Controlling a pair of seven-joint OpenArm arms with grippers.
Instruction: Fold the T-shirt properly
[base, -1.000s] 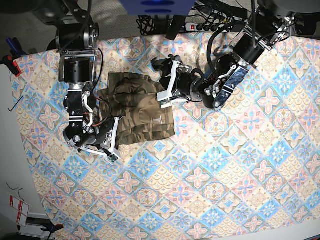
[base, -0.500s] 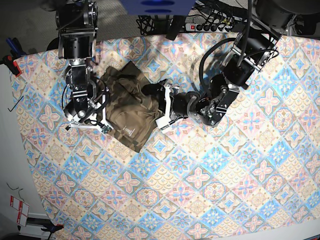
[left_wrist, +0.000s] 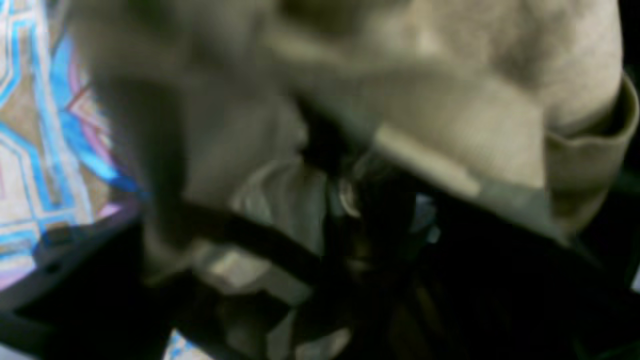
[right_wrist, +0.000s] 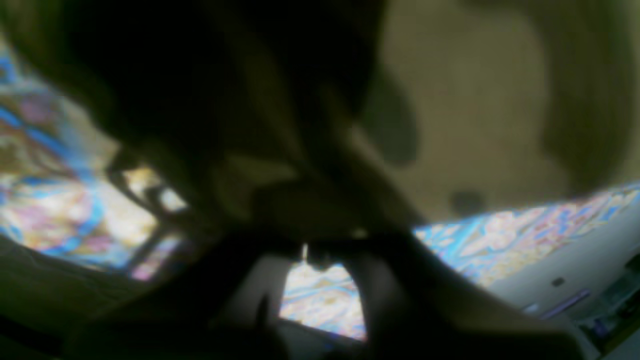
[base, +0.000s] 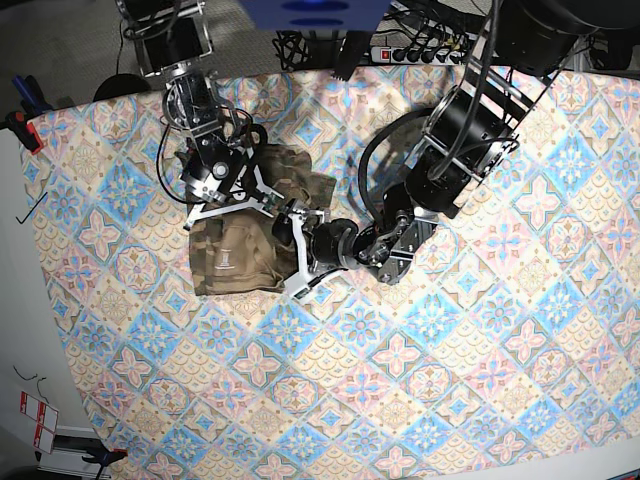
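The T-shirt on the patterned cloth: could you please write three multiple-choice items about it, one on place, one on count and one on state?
1. In the base view, where does the T-shirt lie on the tablecloth?
A. upper left part
B. lower right corner
C. dead centre

2. How many robot arms reach the shirt?
A. none
B. one
C. two

3. What state is the shirt in?
A. spread flat, sleeves out
B. folded into a compact packet
C. hanging off the table edge

Answers:
1. A, the cloth sits up and left, the lower right showing only pattern.
2. C, the left pincer meets its right edge and the right pincer its top.
3. B, it shows as a compact, folded packet with no sleeves laid out.
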